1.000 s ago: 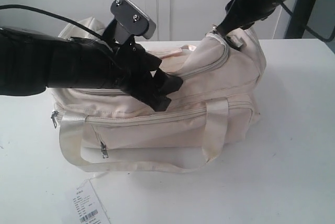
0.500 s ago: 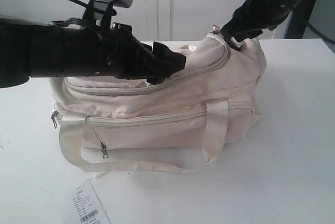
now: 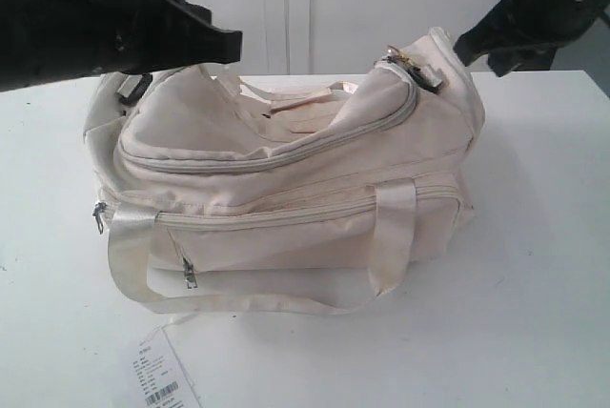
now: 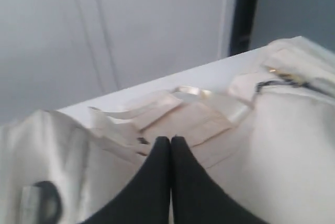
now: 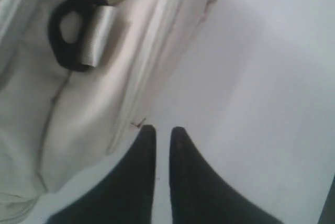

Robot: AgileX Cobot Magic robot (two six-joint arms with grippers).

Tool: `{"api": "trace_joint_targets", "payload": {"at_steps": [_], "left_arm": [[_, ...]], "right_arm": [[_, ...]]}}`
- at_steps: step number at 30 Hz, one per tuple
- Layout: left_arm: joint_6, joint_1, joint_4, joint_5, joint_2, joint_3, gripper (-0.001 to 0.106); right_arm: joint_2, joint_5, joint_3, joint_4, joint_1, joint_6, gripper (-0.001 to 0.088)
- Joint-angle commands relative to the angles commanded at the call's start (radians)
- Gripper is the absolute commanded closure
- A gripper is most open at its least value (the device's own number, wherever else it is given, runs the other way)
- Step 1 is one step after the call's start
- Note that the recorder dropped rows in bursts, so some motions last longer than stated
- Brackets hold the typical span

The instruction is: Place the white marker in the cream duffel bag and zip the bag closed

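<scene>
The white marker shows in no view. Since the curved top zipper (image 3: 276,155) of the cream duffel bag (image 3: 286,227) looks drawn closed, the marker is most likely inside. The bag lies on the white table (image 3: 534,284) with its long axis from 9 to 3 o'clock. What seems to be the zipper pull (image 3: 405,57) sits at the 3 o'clock end, about 9 o'clock from the right gripper (image 5: 162,132), which is the nearer arm. Its jaws are almost together and empty. The left gripper (image 4: 170,141), above the 9 o'clock end, is clenched on nothing. A barcode paper tag (image 3: 162,379) lies at 7 o'clock from the bag, out of the way.
</scene>
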Motion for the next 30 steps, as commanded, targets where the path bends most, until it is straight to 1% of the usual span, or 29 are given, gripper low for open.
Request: {"api": "trace_joint_targets", "payload": {"at_steps": [3, 5, 8, 11, 14, 15, 16, 17, 18, 19, 20, 21, 22, 23, 24, 25, 26, 27, 28, 29, 30], "left_arm": [[0.117, 0.0, 0.0, -0.09, -0.018, 0.002, 0.105], [0.182, 0.016, 0.0, -0.119, -0.018, 0.002, 0.105], [0.352, 0.041, 0.0, -0.166, -0.018, 0.004, 0.105], [0.352, 0.067, 0.0, -0.205, -0.018, 0.004, 0.105], [0.352, 0.072, 0.0, -0.195, -0.018, 0.004, 0.105], [0.352, 0.071, 0.0, -0.127, -0.023, 0.004, 0.105], [0.352, 0.069, 0.0, -0.028, -0.03, 0.004, 0.105], [0.352, 0.069, 0.0, 0.038, -0.038, 0.004, 0.105], [0.35, 0.069, 0.0, 0.174, -0.048, 0.004, 0.105], [0.337, 0.069, 0.0, 0.262, -0.056, 0.004, 0.105], [0.288, 0.069, 0.0, 0.442, -0.066, 0.004, 0.105], [0.258, 0.069, 0.0, 0.543, -0.068, 0.004, 0.105], [0.227, 0.069, 0.0, 0.731, -0.07, 0.004, 0.105], [0.213, 0.069, 0.0, 0.811, -0.07, 0.004, 0.105], [0.174, 0.069, 0.0, 0.924, -0.07, 0.004, 0.105], [0.13, 0.069, 0.0, 1.003, -0.07, 0.004, 0.105], [0.092, 0.069, 0.0, 1.053, -0.07, 0.004, 0.105], [0.038, 0.069, 0.03, 1.108, -0.07, 0.004, 0.105], [-0.02, 0.069, 0.083, 1.135, -0.07, 0.004, 0.105], [-0.122, 0.069, 0.204, 1.178, -0.07, 0.004, 0.105], [-0.191, 0.069, 0.306, 1.211, -0.07, 0.004, 0.105]], "right_arm": [[-0.019, -0.004, 0.009, 0.023, -0.032, 0.02, 0.0868], [-0.031, -0.002, 0.029, 0.023, -0.049, 0.027, 0.0868], [-0.049, 0.002, 0.078, 0.023, -0.064, 0.029, 0.0868], [-0.077, -0.002, 0.13, 0.023, -0.071, -0.002, 0.0868], [-0.115, -0.032, 0.174, 0.023, -0.071, -0.01, 0.0868], [-0.144, -0.06, 0.192, 0.023, -0.071, -0.008, 0.0868], [-0.163, -0.075, 0.199, 0.023, -0.071, -0.008, 0.0868], [-0.172, -0.075, 0.199, 0.023, -0.071, -0.008, 0.0868], [-0.181, -0.075, 0.199, 0.023, -0.071, -0.008, 0.0868], [-0.182, -0.077, 0.199, 0.023, -0.071, -0.008, 0.0868], [-0.182, -0.079, 0.199, 0.023, -0.071, -0.008, 0.0868], [-0.182, -0.081, 0.199, 0.023, -0.071, -0.008, 0.0868], [-0.182, -0.085, 0.199, 0.023, -0.071, -0.008, 0.0868], [-0.182, -0.085, 0.199, 0.023, -0.071, -0.008, 0.0868], [-0.182, -0.085, 0.199, 0.023, -0.071, -0.008, 0.0868], [-0.182, -0.085, 0.199, 0.023, -0.071, -0.008, 0.0868], [-0.182, -0.084, 0.199, 0.031, -0.071, -0.008, 0.0868], [-0.182, -0.084, 0.199, 0.036, -0.071, -0.008, 0.0868], [-0.182, -0.084, 0.199, 0.036, -0.071, -0.008, 0.0868], [-0.182, -0.084, 0.199, 0.043, -0.071, -0.008, 0.0868], [-0.182, -0.084, 0.199, 0.048, -0.071, -0.008, 0.0868]]}}
